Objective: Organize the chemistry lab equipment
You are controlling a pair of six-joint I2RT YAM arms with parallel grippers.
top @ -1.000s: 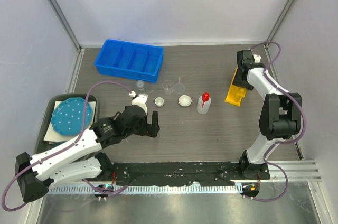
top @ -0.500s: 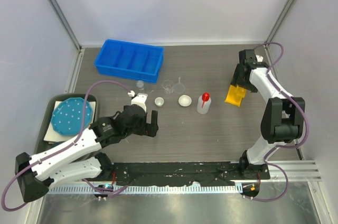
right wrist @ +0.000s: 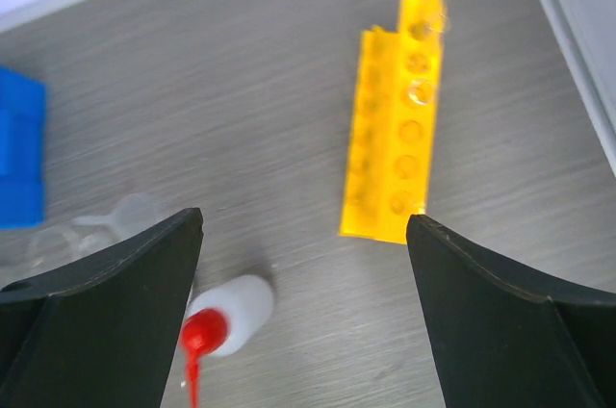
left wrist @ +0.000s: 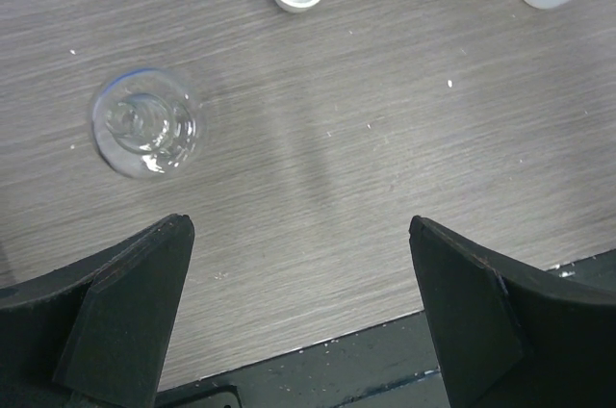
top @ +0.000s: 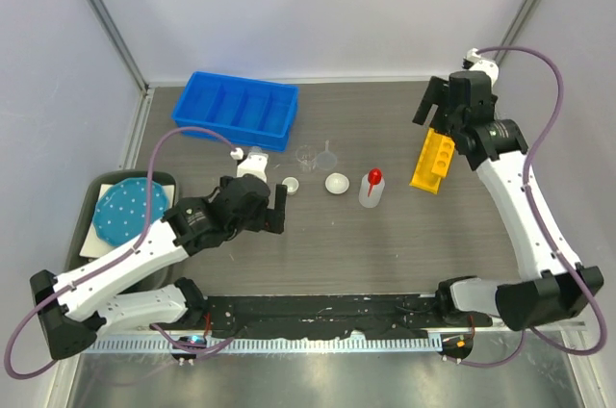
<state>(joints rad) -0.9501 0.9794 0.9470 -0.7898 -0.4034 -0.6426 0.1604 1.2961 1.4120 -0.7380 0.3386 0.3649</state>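
The right gripper is hanging wide open, empty, above the rack — glossy yellow, holed, on the wood-grain table. The left gripper is gaping empty beside a round glass beaker.

The grey wood-grain table holds a blue bin, yellow rack, red-capped squeeze bottle, white dish and glass beaker.

Divided bin: placed at the back left of the table.
Plate: set on a tray, left of the table.
Beaker, funnel: stood side by side just before the bin's right end, the funnel on the right.
Small cup, round dish, squeeze bottle: lined up left to right before those two.
Holed rack: laid right of the bottle, apart from it.
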